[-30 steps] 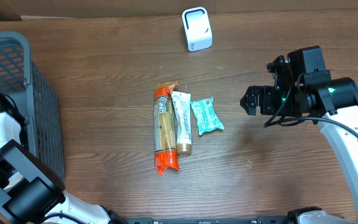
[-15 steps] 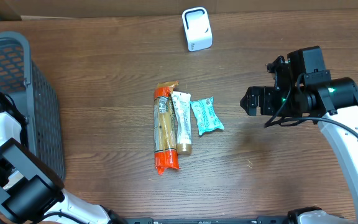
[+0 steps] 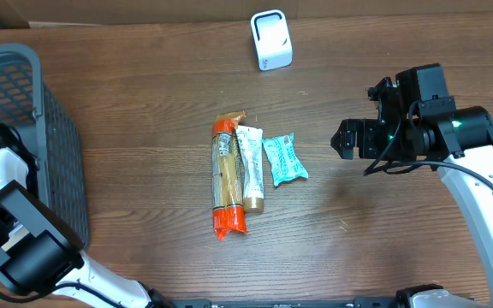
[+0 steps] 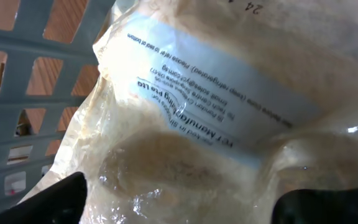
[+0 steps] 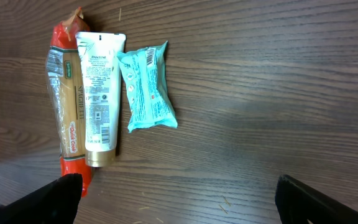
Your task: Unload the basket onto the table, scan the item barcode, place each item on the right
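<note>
A clear, crinkled bag [image 4: 185, 168] fills my view, its white label [image 4: 229, 106] printed with small upside-down text. At left is the grey basket [image 4: 36, 106] lattice, with bench [image 4: 67, 25] showing through. My end effector [image 4: 182, 208] straddles the bag, dark fingers [image 4: 48, 199] wide apart.

A dark brown, wood-grain desk [image 3: 144, 128] fills the view under even, soft light. A tan cardboard wall [image 3: 127, 10] runs along its far edge.

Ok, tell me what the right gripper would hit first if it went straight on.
I can't tell whether the table or the teal packet: the right gripper points down over bare wood. Its exact downward tilt is unclear, so it may touch the table short of the packet.
</note>
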Motion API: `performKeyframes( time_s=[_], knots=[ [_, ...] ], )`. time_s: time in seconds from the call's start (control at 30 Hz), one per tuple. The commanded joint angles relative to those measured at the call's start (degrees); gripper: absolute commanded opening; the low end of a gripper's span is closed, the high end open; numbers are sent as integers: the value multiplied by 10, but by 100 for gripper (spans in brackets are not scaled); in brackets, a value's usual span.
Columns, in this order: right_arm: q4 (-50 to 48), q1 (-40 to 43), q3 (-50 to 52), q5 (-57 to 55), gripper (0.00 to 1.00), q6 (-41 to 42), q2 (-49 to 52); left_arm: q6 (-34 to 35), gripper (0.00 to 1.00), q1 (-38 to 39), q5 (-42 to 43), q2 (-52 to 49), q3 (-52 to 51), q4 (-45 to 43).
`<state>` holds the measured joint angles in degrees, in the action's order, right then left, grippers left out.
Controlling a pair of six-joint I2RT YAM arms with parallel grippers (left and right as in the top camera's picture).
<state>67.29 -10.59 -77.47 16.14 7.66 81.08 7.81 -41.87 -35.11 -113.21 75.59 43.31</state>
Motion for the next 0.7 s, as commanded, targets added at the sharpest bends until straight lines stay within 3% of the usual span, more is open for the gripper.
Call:
performKeyframes(
  time_s=[0.0,0.67],
  knots=[
    [-2,-3,-12,2,100,-2,0,6,86,-9,42,-110,-50,23],
    [5,-3,-12,2,100,-2,0,20,84,-10,51,-168,-65,-12]
  ],
)
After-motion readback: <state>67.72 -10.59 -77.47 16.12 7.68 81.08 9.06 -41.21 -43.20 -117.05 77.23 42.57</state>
